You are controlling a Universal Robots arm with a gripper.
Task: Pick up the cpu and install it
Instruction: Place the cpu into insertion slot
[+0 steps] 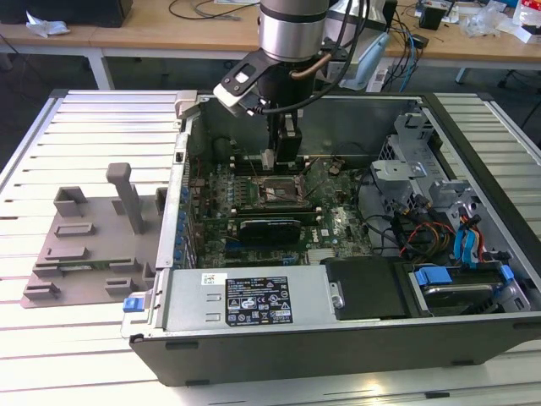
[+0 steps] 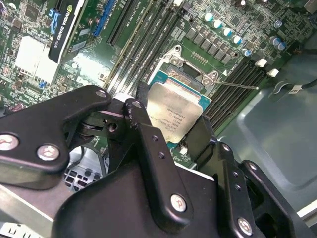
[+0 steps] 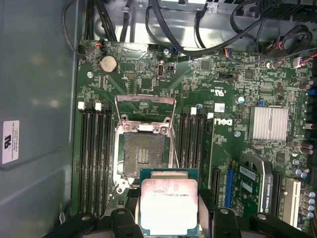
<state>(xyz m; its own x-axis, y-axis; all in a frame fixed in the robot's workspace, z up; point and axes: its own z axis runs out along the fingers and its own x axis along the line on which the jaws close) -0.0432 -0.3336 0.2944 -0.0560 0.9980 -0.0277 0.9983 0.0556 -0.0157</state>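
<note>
So the slatted silver metal bench [image 1: 84, 110] carries a big open dark-grey steel computer case [image 1: 380, 338]. It covers the middle and reaches the bench edge on the exterior view's right. A grey moulded plastic tray [image 1: 84, 245] sits by the opposite edge, just beside the case.

The silver-and-black robot arm [image 1: 292, 30] reaches down into the case over the green motherboard [image 3: 148, 69]. The black-framed square socket [image 3: 143, 153] is empty, with its metal load frame [image 3: 145, 106] swung up and open.

The black two-finger pincer [image 3: 168, 213] is closed only as far as the chip allows. One finger presses on each of two opposite edges of the cpu [image 3: 169, 201], a flat square chip with a silvery metal top. The second wrist view shows the same grip on the cpu [image 2: 181, 111]. The cpu is in the air above the board, over the socket's near edge, not seated in it.
</note>
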